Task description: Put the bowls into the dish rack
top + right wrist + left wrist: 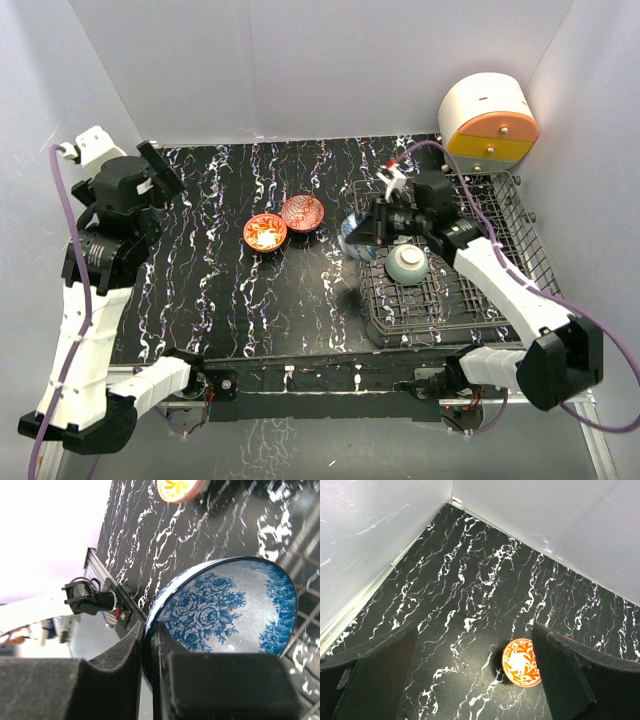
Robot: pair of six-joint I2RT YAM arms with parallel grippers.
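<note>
Right gripper point(150, 647) clamps the blue rose-patterned bowl point(220, 605) by its rim at the left edge of the dish rack point(520, 232); you're mid-load, so next lower it in and release. Your wrist view shows the pinch, while only overhead shows the teal bowl point(407, 263) already racked

We see a black table point(220, 300) veined with white like marble, walled in white on three sides. Near its middle stand two small bowls, upright and side by side: an orange-red bowl point(265, 232) and, just beyond it to the right, a red-pink bowl point(302, 212). The grey wire dish rack point(420, 310) fills the right part. A rounded white-orange-yellow drawer unit point(487, 122) sits at the far right corner.
</note>
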